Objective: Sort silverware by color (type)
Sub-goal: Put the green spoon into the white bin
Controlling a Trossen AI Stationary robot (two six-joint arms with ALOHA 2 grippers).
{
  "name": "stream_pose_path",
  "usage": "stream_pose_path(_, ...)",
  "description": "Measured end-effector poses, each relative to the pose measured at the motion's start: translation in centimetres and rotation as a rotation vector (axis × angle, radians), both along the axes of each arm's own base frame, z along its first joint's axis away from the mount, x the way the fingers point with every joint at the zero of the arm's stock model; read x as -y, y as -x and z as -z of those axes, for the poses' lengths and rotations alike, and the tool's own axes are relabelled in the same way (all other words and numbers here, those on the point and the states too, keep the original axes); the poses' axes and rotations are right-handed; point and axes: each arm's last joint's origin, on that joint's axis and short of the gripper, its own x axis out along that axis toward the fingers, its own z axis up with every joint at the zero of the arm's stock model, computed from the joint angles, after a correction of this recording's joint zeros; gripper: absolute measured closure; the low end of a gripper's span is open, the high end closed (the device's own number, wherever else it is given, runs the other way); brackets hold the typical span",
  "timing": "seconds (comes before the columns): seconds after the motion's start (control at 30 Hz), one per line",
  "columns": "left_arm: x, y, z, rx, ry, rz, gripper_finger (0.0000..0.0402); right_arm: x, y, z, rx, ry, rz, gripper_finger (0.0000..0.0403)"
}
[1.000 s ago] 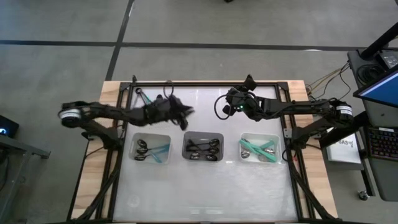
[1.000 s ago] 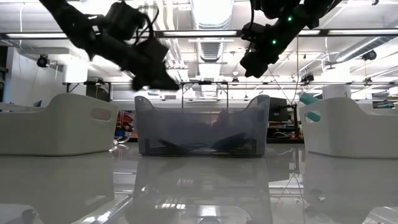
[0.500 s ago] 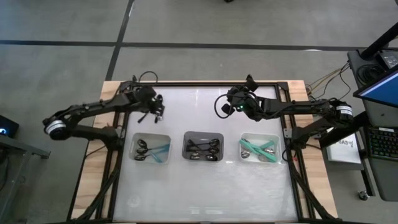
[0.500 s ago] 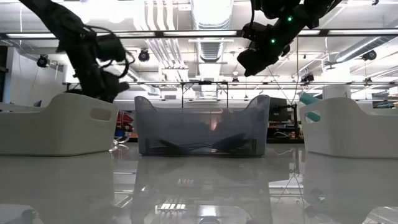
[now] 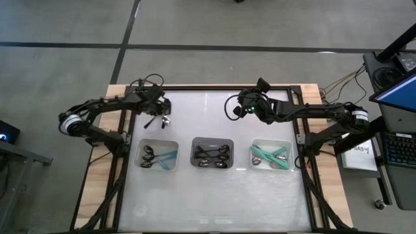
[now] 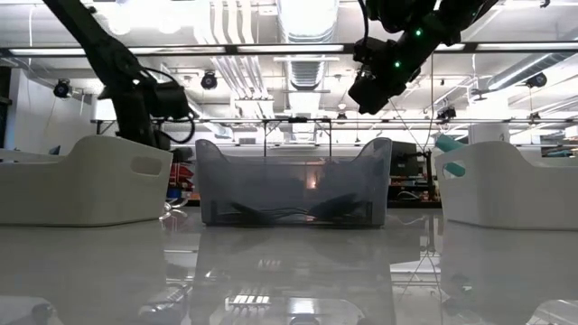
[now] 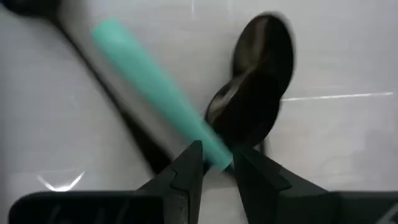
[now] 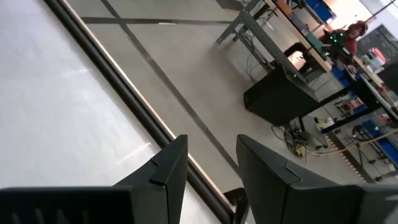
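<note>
Left gripper [image 7: 216, 163] low over the far left part of the counter [image 5: 214, 195], fingers [image 7: 186, 171] at the end of a mint-green spoon [image 7: 152, 90]; whether it is fully clamped, cannot tell. A black spoon [image 7: 258, 93] lies just beside, crossing under it. Right gripper [image 8: 211, 168] hangs above the counter's far middle, fingers parted, holding nothing. Three trays in a row hold the other spoons: left tray [image 5: 158, 156], middle tray [image 5: 212, 154], right tray [image 5: 271, 155].
</note>
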Motion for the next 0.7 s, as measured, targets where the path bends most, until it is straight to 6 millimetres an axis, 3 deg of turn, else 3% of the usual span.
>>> stream_pose_path(0.4,-2.4,-2.2,0.8,-0.047,0.001,0.023,0.0329,1.1,0.5,0.2,-0.014,-0.005,0.041,0.0273)
stream_pose_path(0.7,-1.6,-1.2,-0.4,-0.085,-0.043,0.008,0.0328,1.0,0.5,0.3,-0.024,-0.004,0.036,0.0273)
